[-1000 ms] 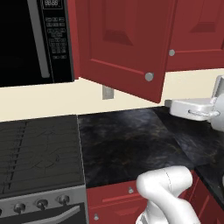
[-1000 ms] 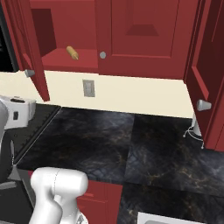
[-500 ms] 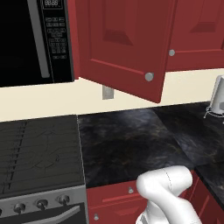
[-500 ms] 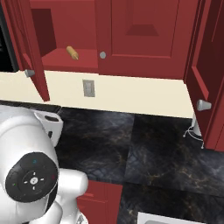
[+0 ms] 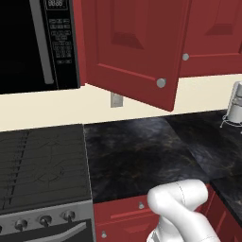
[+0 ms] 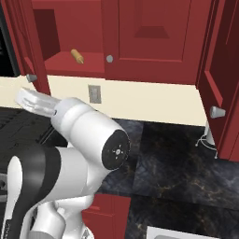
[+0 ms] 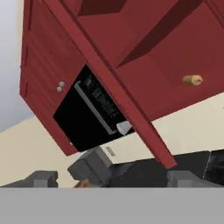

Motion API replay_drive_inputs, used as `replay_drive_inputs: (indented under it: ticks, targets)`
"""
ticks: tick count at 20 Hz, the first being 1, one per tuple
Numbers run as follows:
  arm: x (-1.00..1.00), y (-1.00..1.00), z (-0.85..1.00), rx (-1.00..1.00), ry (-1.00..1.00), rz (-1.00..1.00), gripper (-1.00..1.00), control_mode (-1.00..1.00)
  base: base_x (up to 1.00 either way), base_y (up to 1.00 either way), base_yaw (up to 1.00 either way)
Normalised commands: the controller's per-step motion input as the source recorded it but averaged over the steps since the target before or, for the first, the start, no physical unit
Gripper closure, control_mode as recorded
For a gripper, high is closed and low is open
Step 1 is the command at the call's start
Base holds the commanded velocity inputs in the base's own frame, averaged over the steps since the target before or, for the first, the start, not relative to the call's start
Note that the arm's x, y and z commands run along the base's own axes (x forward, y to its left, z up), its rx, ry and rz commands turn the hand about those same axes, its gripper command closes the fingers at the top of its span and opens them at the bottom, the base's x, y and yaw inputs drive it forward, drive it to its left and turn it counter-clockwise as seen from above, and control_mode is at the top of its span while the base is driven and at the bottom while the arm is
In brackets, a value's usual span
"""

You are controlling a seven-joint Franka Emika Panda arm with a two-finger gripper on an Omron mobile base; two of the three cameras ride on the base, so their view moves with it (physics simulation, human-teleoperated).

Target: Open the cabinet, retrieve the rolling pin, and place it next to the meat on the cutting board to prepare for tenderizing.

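The cabinet [image 6: 70,32] stands open, its door [image 5: 132,52] swung out with a round grey knob [image 5: 161,83]. On the cabinet's shelf lies the rolling pin [image 6: 77,56], tan and end-on; in the hand view the rolling pin [image 7: 192,79] sits at the upper right. My gripper [image 7: 111,179] is open and holds nothing, its dark fingertips [image 7: 41,178] wide apart, well short of the shelf. In the right base view my white hand [image 6: 35,102] points left, below the open door's knob [image 6: 31,77]. The meat and the cutting board are out of view.
A black microwave [image 5: 38,42] hangs left of the cabinet, above the stove [image 5: 42,165]. A black stone counter [image 5: 142,151] runs right to a small white appliance [image 5: 235,101]. A second door [image 6: 226,79] stands open at right. A wall outlet [image 6: 94,93] sits under the cabinet.
The arm has moved up and in toward the open cabinet. The hand has left the left base view's right edge and now points left, with the jaws still open.
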Motion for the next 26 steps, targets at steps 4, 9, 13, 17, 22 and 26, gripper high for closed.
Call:
replay_drive_inputs:
  ticks: [4,9,13,17,22,26]
  targets:
    - [0.99,-0.01,-0.01,0.07,0.06,0.04,-1.00,-1.00,0.00,0.00,0.00]
    - [0.82,0.00,-0.07,0.04,0.09,0.02,-1.00,-1.00,0.00,0.00,0.00]
    - [0.37,0.11,-0.09,0.00,0.13,0.05,-1.00,-1.00,0.00,0.00,0.00]
    - [0.10,0.26,-0.17,0.00,0.12,0.10,-1.00,-1.00,0.00,0.00,0.00]
    - [0.22,0.40,-0.13,0.00,0.13,0.09,-1.00,-1.00,0.00,0.00,0.00]
    - [0.33,0.51,-0.06,0.00,0.14,0.06,-1.00,-1.00,0.00,0.00,0.00]
